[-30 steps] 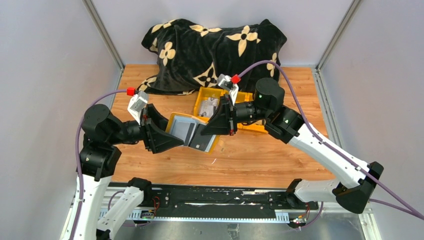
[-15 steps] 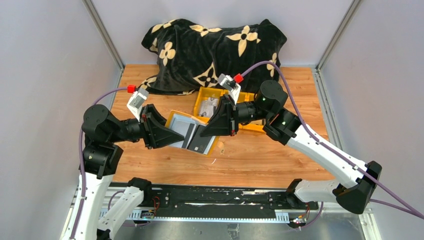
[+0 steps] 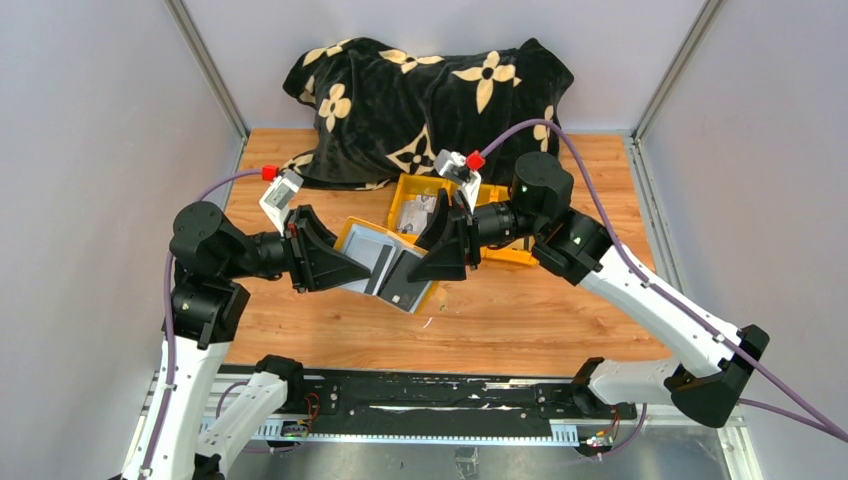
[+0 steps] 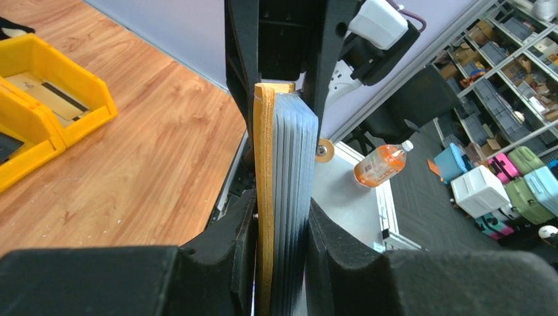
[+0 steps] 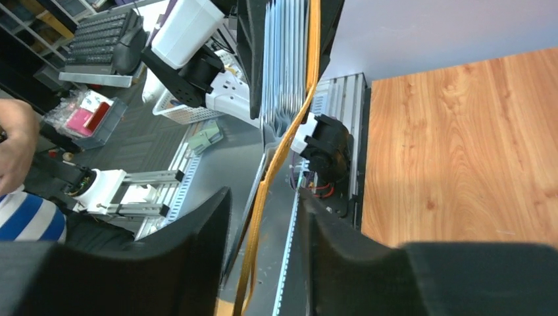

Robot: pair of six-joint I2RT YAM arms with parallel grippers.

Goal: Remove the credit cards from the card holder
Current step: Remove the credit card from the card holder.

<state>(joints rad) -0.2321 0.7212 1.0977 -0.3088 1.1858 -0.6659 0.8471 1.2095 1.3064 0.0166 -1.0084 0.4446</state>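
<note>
Left wrist view: the silvery card holder [image 4: 283, 164] with its mustard-yellow flap is hanging edge-up over the wooden bench [image 4: 164, 145], with the jaws of the left gripper [image 4: 281, 209] clenching its blue-grey pleats to steady it. The jaws of the right gripper [image 5: 264, 197] are straddling the flap unclenched, likely readying to spread it.

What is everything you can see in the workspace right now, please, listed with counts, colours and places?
blanket: one, black with beige flowers, bunched at the table's far edge
yellow bins: two, side by side, mid-table in front of the blanket
card: at least one, pale with a dark stripe, lying in a bin; total unclear
card holder: one, silvery with mustard flap and blue-grey pockets, held up above the table between the arms
table: one, wood-grain
bottle: one, orange, off the table
left arm: one, black and white; jaws closed on the card holder
right arm: one, black and white; jaws open around the mustard flap
</note>
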